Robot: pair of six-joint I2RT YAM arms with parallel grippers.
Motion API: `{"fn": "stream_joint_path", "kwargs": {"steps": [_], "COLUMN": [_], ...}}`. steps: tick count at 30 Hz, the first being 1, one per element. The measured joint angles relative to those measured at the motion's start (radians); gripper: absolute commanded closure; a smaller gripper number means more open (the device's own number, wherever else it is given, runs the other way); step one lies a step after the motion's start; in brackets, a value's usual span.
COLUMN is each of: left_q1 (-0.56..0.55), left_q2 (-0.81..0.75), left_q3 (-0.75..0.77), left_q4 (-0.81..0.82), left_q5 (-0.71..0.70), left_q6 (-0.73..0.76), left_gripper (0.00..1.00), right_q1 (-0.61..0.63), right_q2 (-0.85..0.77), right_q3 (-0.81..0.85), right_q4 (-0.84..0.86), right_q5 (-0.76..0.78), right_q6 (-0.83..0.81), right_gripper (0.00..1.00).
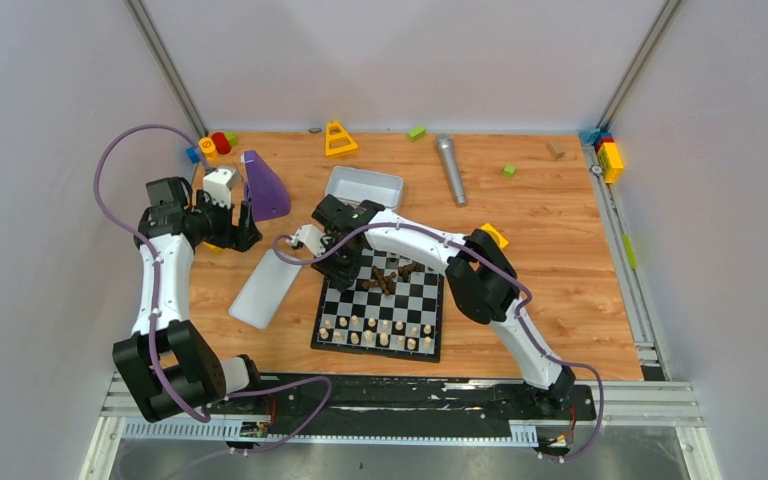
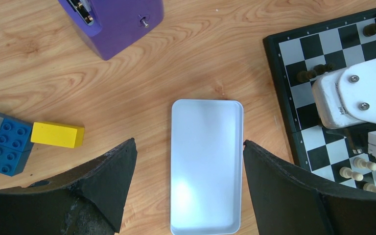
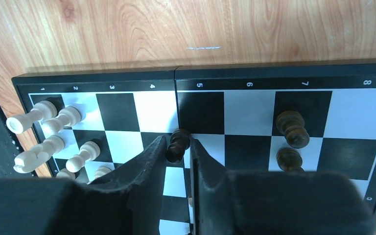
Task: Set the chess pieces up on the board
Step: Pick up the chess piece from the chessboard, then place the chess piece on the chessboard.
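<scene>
The board (image 1: pixel 375 349) lies in the middle of the table, with pale chess pieces (image 1: pixel 380 330) in rows along its near side and dark ones (image 1: pixel 387 280) bunched at its far side. My right gripper (image 1: pixel 336 262) hangs over the board's far left part. In the right wrist view its fingers (image 3: pixel 178 142) are pressed on both sides of a dark brown piece (image 3: pixel 178 138), which stands on the board (image 3: pixel 200 105). Two more dark pieces (image 3: pixel 291 128) stand to its right and pale pieces (image 3: pixel 44 132) to its left. My left gripper (image 2: pixel 189 142) is open above the white lid (image 2: pixel 205 161) and holds nothing.
A white lid (image 1: pixel 265 285) lies left of the board and a white tray (image 1: pixel 363 187) behind it. A purple block (image 1: pixel 263 185), blue and yellow toy bricks (image 2: pixel 29 137), a yellow triangular frame, a grey microphone (image 1: pixel 450 168) and small blocks are scattered at the back.
</scene>
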Motion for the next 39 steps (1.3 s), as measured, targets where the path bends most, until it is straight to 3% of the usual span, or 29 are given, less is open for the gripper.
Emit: {"fn": "stream_joint_path", "kwargs": {"steps": [3,8,24,39], "left_q1": [0.000,0.000,0.000,0.000], "left_q2": [0.000,0.000,0.000,0.000], "left_q3": [0.000,0.000,0.000,0.000], "left_q4": [0.000,0.000,0.000,0.000], "left_q5": [0.000,0.000,0.010,0.024], "left_q6": [0.000,0.000,0.001,0.001], "left_gripper": [0.12,0.12,0.12,0.12], "right_q1": [0.001,-0.004,-0.171,-0.171], "right_q2": [0.007,0.006,-0.097,-0.047], "right_q3": [0.001,0.005,0.006,0.004], "right_q4": [0.001,0.002,-0.005,-0.009], "right_q5": [0.009,0.031,0.076,0.064], "right_q6": [-0.003,-0.004,-0.004,-0.004], "right_gripper": [0.91,0.97,0.97,0.96]}}
